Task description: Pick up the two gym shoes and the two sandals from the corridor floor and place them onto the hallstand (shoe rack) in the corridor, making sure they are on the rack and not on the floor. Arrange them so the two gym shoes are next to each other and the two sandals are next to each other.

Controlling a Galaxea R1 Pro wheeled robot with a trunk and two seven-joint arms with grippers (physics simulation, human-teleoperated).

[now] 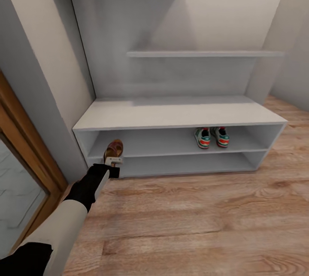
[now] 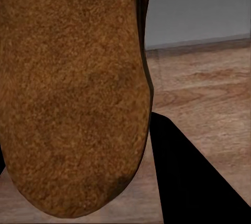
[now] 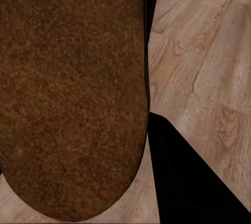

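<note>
Wood planks in light brown, with plain grain and knots, make up the corridor floor (image 1: 206, 224), which runs bare and open from the robot up to the foot of the hallstand (image 1: 180, 115) and on past its right end. That stand is a light-grey unit set against the pale wall: a wide bench top, two low open shelves beneath, and two staggered shelves above, one at the top left and one lower to the right. At the far left a wooden door frame (image 1: 25, 147) edges the floor, close beside the stand's left wall.

Both gym shoes (image 1: 211, 137) sit side by side on the upper low shelf, toward its right half, heels facing out. Open shelf lies between them and the left end.

The left hand (image 1: 113, 163) reaches to the left end of the stand, at the front lip of the low shelves. It is closed on a brown sandal (image 1: 113, 149), held by the heel with the toe pointing into the upper low shelf; whether the sandal touches the shelf cannot be told. In the left wrist view its brown sole (image 2: 73, 93) hides most of the floor.

In the right wrist view the second sandal (image 3: 70, 93) sits in the right hand's grasp, sole toward the camera, above the planks.
</note>
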